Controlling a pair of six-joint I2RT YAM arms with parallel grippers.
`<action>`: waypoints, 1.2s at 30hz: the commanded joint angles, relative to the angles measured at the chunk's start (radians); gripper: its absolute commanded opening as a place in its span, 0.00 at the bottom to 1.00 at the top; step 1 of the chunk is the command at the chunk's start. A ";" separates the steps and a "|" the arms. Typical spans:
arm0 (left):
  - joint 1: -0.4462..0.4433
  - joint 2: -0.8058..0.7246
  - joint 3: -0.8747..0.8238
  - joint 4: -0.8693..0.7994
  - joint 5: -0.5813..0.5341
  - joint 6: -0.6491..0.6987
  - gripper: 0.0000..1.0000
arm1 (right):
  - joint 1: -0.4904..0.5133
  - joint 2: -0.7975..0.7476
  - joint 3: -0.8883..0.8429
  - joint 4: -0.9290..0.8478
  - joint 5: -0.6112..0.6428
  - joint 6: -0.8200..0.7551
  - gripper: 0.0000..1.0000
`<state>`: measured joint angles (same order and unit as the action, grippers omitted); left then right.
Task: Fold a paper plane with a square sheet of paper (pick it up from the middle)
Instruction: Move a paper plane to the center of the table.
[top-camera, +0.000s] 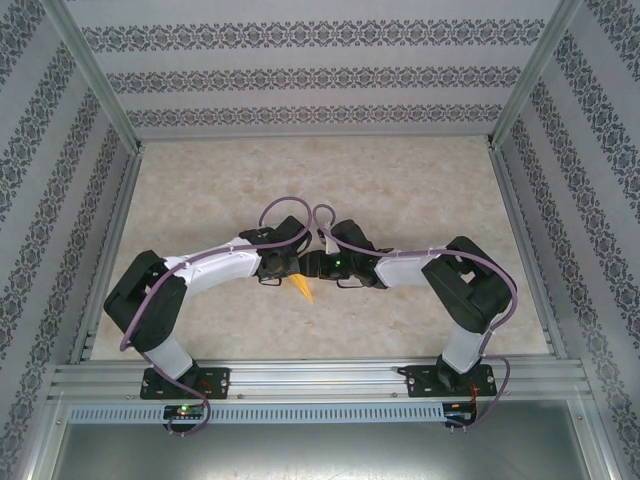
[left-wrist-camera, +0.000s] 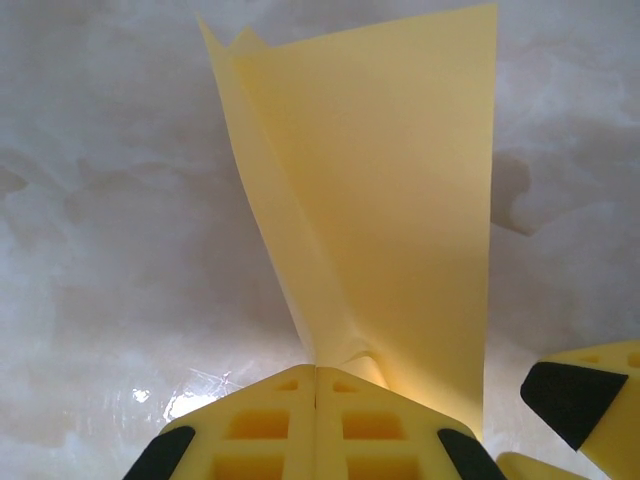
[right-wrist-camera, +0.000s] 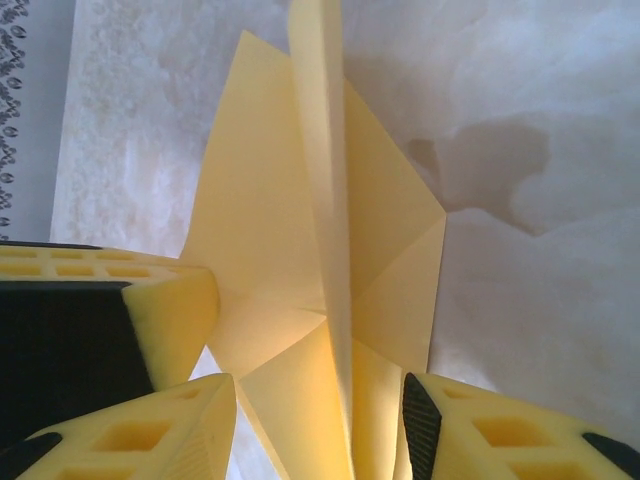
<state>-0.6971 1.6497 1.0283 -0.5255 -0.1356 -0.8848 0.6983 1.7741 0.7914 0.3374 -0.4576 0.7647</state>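
Left pincer (left-wrist-camera: 316, 373) pinches paper plane (left-wrist-camera: 400, 200) — right pincer (right-wrist-camera: 318, 405) straddles it.

Robot lab cell: silver aluminium-profile frame (top-camera: 320, 380) and grey floral-striped wallpaper panels (top-camera: 320, 80) wall in the beige marbled tabletop (top-camera: 400, 190) beneath the left gripper (left-wrist-camera: 316, 400).

Left gripper (left-wrist-camera: 316, 385) jaws together, right gripper (right-wrist-camera: 320, 420) jaws apart, 2 wrists close, elbows outward.
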 joint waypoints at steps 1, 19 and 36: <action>0.010 -0.027 -0.007 -0.028 -0.022 -0.015 0.00 | 0.010 0.044 0.041 -0.023 -0.011 -0.026 0.49; 0.010 -0.039 -0.007 -0.039 -0.037 -0.014 0.00 | 0.050 0.049 0.041 -0.003 -0.045 -0.027 0.47; 0.010 -0.052 -0.015 -0.009 -0.024 -0.019 0.00 | 0.058 0.058 0.009 0.060 -0.042 -0.043 0.46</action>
<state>-0.6971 1.6215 1.0248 -0.5407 -0.1421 -0.8886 0.7380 1.8183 0.8001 0.3599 -0.4919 0.7506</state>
